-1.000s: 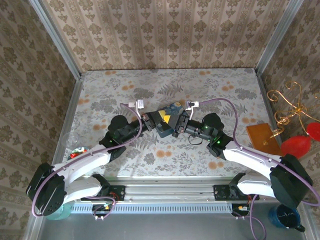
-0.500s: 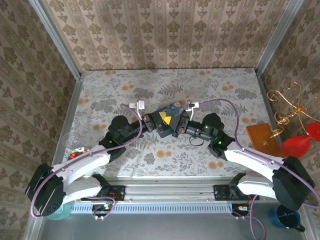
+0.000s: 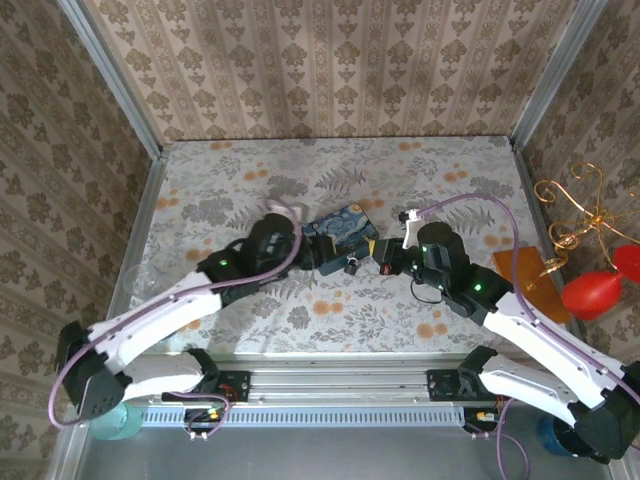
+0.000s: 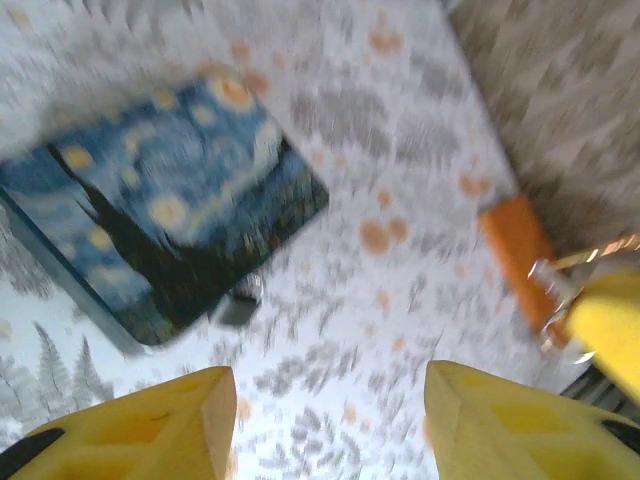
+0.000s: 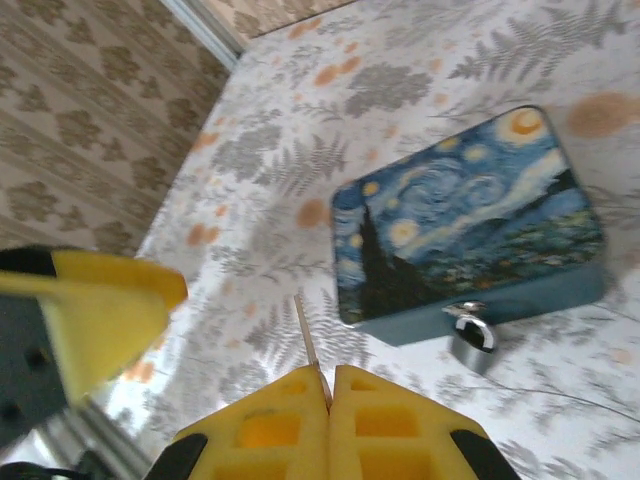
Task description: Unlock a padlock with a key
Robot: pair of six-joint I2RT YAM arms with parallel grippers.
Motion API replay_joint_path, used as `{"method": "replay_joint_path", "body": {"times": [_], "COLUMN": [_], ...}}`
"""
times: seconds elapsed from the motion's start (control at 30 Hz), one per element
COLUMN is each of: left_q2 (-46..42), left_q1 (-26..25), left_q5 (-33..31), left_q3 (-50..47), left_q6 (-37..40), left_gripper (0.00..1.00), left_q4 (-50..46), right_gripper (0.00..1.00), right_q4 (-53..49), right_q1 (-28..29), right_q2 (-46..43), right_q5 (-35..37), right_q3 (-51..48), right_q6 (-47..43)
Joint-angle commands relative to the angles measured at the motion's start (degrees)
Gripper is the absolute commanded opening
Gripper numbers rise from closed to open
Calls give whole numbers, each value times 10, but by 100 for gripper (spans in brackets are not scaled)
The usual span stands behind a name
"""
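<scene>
fingers on the right gripper (image 5: 327, 385) are pinched shut on a thin sliver, probably the key (image 5: 305, 330). left gripper (image 4: 330, 400) gapes wide, holding nothing. the right has just drawn away to the right, the left is still over the blue tin (image 5: 470, 215). padlock (image 5: 470, 338) sits against the tin's side wall and looks still locked, so the key's not in yet.

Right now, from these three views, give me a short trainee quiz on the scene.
1. True or false: the left gripper is shut on the padlock.
2. Where is the padlock? A) on top of the blue tin B) by the tin's side wall C) inside the tin
3. Fill in: the right gripper is shut on a thin ____.
Key: 1 false, it is open; 2 B; 3 key.
</scene>
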Motion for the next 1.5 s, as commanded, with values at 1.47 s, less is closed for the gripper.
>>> {"method": "replay_joint_path", "body": {"times": [1.47], "left_q2": [354], "left_q1": [65], "left_q5": [-8], "left_q3": [17], "left_q6": [93], "left_gripper": [60], "left_q4": [233], "right_gripper": [0], "right_q4": [-22], "right_q1": [-21], "right_q2": [-98], "right_q5": [-47], "right_q3": [-76], "right_q6": [36]}}
